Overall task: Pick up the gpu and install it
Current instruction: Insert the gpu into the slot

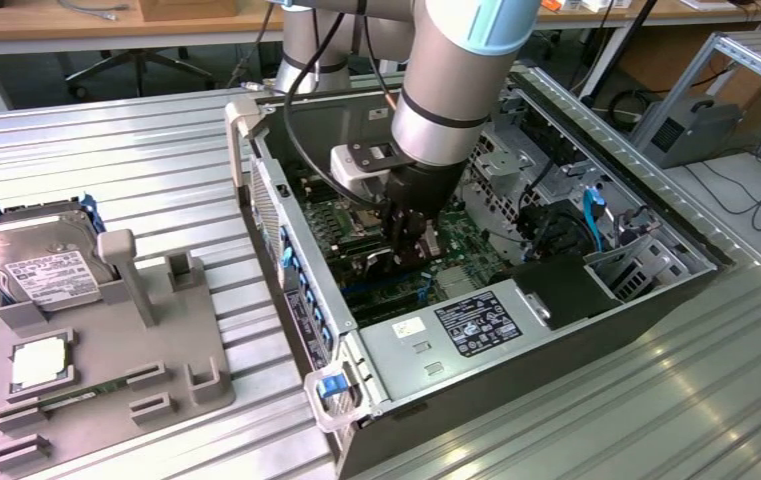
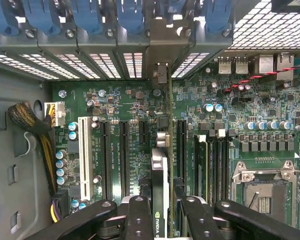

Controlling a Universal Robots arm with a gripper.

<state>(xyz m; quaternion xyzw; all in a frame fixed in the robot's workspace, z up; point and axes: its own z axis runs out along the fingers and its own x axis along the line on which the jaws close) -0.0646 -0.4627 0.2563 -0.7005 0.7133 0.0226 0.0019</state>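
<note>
My gripper [image 1: 404, 238] reaches down into the open computer case [image 1: 487, 345], low over the green motherboard [image 1: 467, 262]. In the wrist view the gripper [image 2: 162, 220] is shut on the gpu [image 2: 159, 170], which stands edge-on between the black fingers [image 2: 139, 220]. A dark cooler face with a small logo shows on the card. The card lines up along the black expansion slots [image 2: 125, 155], and its pale metal bracket end [image 2: 161, 75] points at the rear slot openings. Whether its edge sits in a slot is hidden.
A white slot [image 2: 85, 155], memory slots [image 2: 215, 165] and the processor socket [image 2: 262, 195] flank the card. Blue latches [image 2: 130, 15] line the case's rear wall. On the exterior view's left, a grey fixture [image 1: 100, 370] stands beside a silver hard drive [image 1: 40, 265].
</note>
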